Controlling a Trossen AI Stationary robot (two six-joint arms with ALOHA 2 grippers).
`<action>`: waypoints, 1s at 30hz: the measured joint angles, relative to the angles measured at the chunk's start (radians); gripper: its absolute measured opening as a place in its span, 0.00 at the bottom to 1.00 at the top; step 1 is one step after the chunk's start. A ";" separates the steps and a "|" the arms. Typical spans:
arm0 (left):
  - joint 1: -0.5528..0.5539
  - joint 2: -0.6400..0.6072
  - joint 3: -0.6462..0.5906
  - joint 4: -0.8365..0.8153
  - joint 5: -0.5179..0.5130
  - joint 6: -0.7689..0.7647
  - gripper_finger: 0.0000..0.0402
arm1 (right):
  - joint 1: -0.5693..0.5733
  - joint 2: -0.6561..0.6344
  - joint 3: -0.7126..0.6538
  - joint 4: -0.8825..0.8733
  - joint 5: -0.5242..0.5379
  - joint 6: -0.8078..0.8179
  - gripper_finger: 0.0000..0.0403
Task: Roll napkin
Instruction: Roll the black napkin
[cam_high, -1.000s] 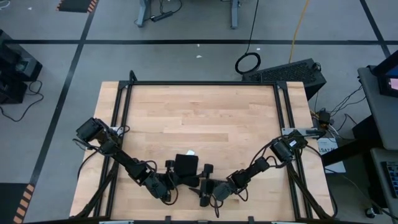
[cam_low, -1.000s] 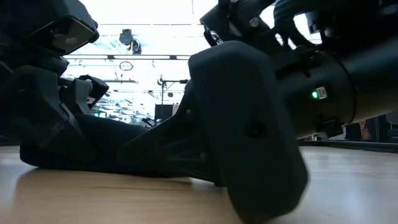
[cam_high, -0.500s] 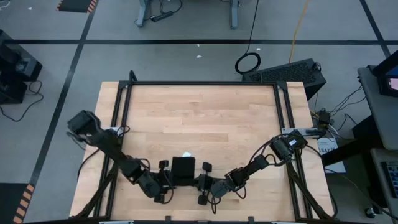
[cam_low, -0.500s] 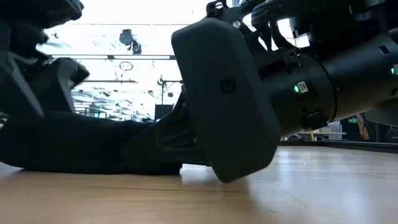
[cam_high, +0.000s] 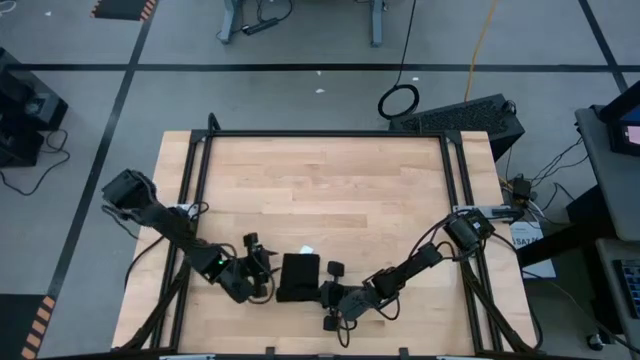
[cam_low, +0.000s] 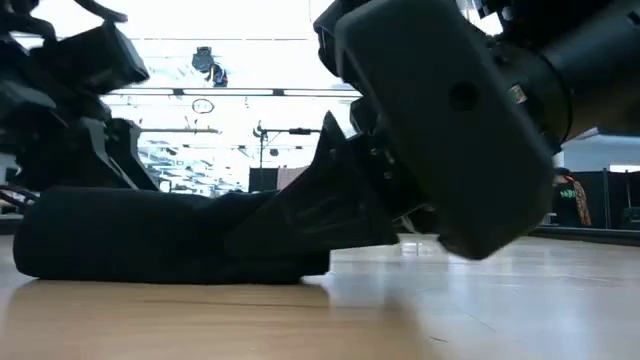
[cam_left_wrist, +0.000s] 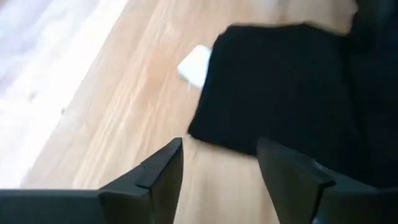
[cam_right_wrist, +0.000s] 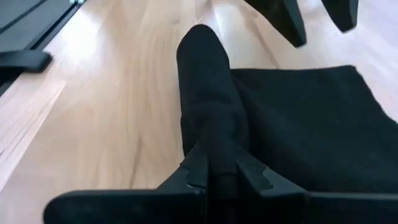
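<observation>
From where I stand, the left arm reaches low across the wooden table (cam_high: 330, 190) from its left edge, elbow bent. The left gripper (cam_high: 254, 262) hovers just beside the napkin (cam_high: 298, 277), fingers (cam_left_wrist: 163, 169) spread apart with nothing between them. The napkin lies near the table's front edge, a black, partly rolled bundle with its small white tag (cam_high: 306, 250) poking out on the far side; I can read no writing on it. The right arm stretches in low from the right, and the right gripper (cam_high: 327, 296) has its fingers (cam_right_wrist: 199, 167) pinched on the napkin's rolled edge.
</observation>
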 joint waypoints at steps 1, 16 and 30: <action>0.012 0.015 -0.015 0.043 0.008 0.004 0.50 | 0.000 -0.008 0.000 -0.018 -0.008 0.005 0.06; -0.108 -0.008 -0.020 0.323 0.093 0.130 0.45 | -0.046 -0.030 0.000 -0.065 -0.159 0.182 0.05; -0.270 0.148 0.000 0.459 -0.090 0.222 0.62 | -0.111 -0.032 0.002 -0.064 -0.343 0.350 0.05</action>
